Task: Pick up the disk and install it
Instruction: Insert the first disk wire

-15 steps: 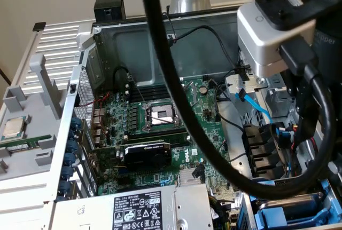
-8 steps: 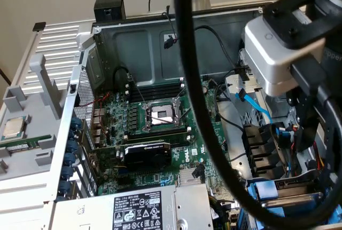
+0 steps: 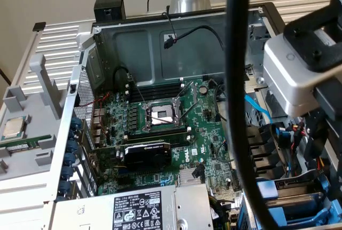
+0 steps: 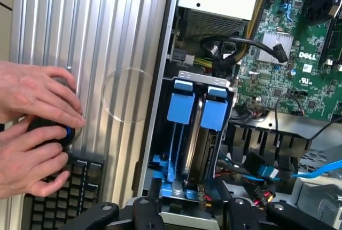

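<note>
Two blue plastic carrier frames (image 4: 180, 101) stand side by side in the drive bay (image 4: 206, 78) at the edge of the open computer case, with silver-grey metal of the disk (image 4: 193, 134) showing edge-on between them. My gripper (image 4: 188, 200) hovers just over the near end of this bay, its black fingers (image 4: 148, 208) spread apart either side of the carriers, and nothing sits between them. In the exterior view the blue carriers (image 3: 288, 195) lie at the lower right, under the arm's grey wrist housing (image 3: 296, 75).
A person's hands (image 4: 32, 128) rest on a black controller and keyboard (image 4: 59, 203) on the ribbed metal table (image 4: 117, 38). The motherboard (image 3: 165, 128), a large grey box with a warning label (image 3: 133, 208), loose cables (image 4: 240, 43) and a thick black cable (image 3: 238, 80) crowd the case. A small chip (image 3: 13, 127) lies on a grey tray.
</note>
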`<state>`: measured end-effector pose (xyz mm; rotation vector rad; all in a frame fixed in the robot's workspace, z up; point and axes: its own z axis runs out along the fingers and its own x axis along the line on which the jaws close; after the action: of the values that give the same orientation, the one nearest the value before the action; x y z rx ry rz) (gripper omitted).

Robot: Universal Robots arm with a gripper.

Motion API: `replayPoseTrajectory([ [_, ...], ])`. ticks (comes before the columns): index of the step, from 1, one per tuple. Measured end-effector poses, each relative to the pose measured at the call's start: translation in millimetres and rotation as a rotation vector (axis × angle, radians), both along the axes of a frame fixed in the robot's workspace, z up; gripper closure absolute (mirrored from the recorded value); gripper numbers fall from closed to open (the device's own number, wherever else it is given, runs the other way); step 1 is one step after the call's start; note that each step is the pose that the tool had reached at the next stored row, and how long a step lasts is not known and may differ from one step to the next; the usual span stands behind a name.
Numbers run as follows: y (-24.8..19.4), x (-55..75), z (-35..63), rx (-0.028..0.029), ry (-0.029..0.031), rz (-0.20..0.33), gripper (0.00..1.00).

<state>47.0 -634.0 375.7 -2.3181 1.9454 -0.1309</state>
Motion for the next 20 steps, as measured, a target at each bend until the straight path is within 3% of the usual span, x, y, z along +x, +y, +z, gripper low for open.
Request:
replayPoseTrajectory([
  [4, -1.0, 3.5, -2.5, 0.018, 0.0057, 0.005, 0.51],
  [7, -2.9, 3.5, -3.8, 0.026, 0.0244, 0.011, 0.51],
  [8, -3.6, 3.5, -3.8, 0.0314, 0.0284, 0.012, 0.51],
  [9, -4.4, 3.6, -3.8, 0.0401, 0.0309, 0.012, 0.51],
  [11, -6.4, 3.8, -3.9, 0.0632, 0.0323, 0.013, 0.51],
  [13, -9.4, 3.9, -3.8, 0.0792, 0.0327, 0.013, 0.51],
  [16, -15.3, 4.8, -3.9, 0.0872, 0.0354, 0.014, 0.51],
  [20, -19.9, 7.8, -4.4, 0.1114, 0.0362, 0.014, 0.51],
])
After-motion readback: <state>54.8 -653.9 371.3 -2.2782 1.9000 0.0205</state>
